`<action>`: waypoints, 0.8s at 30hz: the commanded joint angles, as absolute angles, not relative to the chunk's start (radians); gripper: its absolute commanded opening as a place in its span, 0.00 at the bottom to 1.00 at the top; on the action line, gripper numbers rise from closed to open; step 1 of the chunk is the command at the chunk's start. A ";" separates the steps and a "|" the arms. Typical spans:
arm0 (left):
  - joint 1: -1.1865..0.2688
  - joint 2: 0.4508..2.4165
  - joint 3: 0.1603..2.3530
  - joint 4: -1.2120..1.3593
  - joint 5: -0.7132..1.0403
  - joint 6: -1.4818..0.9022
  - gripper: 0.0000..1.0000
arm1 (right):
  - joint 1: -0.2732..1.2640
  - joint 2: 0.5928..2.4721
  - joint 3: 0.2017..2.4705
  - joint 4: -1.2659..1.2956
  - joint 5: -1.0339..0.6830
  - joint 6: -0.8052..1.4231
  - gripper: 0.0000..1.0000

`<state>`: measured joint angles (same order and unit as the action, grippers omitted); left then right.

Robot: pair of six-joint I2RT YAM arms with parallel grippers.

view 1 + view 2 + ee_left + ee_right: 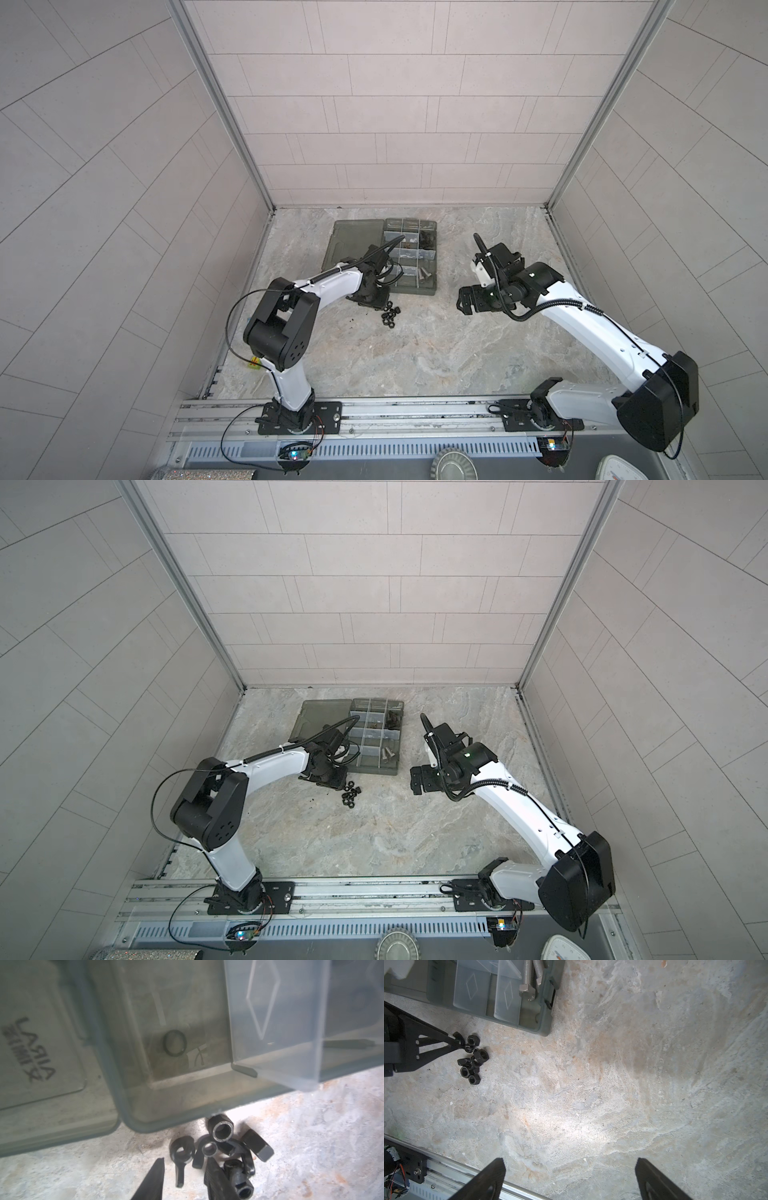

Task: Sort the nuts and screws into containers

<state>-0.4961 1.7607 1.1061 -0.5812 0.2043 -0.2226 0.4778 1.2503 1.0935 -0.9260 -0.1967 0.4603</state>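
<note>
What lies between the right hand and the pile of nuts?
Nothing but bare tabletop: the stretch from the right hand to the nuts is clear, shown in the right wrist view and both top views.

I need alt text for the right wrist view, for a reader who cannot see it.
The left claw is at the edge of a small pile of black nuts on the marble table, beside the grey organizer box holding silver screws. The right claw hovers open above the table.

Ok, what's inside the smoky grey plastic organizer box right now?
In the box, two silver hex bolts lie in the near right compartment, dark pieces farther back on the right. The left arm and its cables hide part of the left column.
</note>
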 commanded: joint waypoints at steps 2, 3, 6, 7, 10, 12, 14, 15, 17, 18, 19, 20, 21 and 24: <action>-0.497 1.744 1.117 -0.600 0.192 -0.206 0.33 | 0.485 1.246 1.095 -0.936 -0.176 0.459 0.99; -0.496 1.747 1.115 -0.596 0.189 -0.204 0.33 | 0.484 1.247 1.095 -0.936 -0.174 0.459 0.99; -0.495 1.758 1.119 -0.587 0.188 -0.206 0.33 | 0.485 1.248 1.098 -0.937 -0.174 0.457 0.99; -0.495 1.760 1.124 -0.586 0.191 -0.206 0.33 | 0.485 1.247 1.098 -0.938 -0.175 0.459 0.99; -0.495 1.768 1.137 -0.584 0.193 -0.206 0.33 | 0.485 1.246 1.097 -0.941 -0.171 0.460 0.99; -0.494 1.776 1.143 -0.584 0.186 -0.203 0.33 | 0.485 1.246 1.096 -0.943 -0.169 0.461 0.99; -0.494 1.787 1.146 -0.584 0.183 -0.199 0.33 | 0.485 1.244 1.098 -0.946 -0.167 0.462 0.99; -0.494 1.793 1.148 -0.584 0.184 -0.196 0.33 | 0.484 1.242 1.097 -0.947 -0.166 0.463 0.99; -0.494 1.805 1.150 -0.584 0.186 -0.195 0.32 | 0.485 1.239 1.097 -0.947 -0.163 0.462 0.99; -0.494 1.811 1.150 -0.583 0.188 -0.193 0.32 | 0.483 1.238 1.095 -0.948 -0.162 0.462 0.99; -0.494 1.813 1.150 -0.583 0.189 -0.194 0.32 | 0.485 1.239 1.096 -0.948 -0.162 0.462 0.99; -0.495 1.816 1.149 -0.583 0.190 -0.193 0.32 | 0.485 1.238 1.095 -0.950 -0.161 0.463 0.98; -0.494 1.816 1.145 -0.583 0.192 -0.193 0.31 | 0.485 1.238 1.095 -0.952 -0.161 0.466 0.99; -0.494 1.813 1.131 -0.582 0.189 -0.192 0.29 | 0.485 1.236 1.093 -0.952 -0.160 0.471 0.99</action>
<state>-0.4961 1.8065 1.1275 -0.5735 0.1970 -0.2070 0.4778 1.2503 1.0935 -0.9283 -0.1806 0.4610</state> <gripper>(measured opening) 0.298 0.986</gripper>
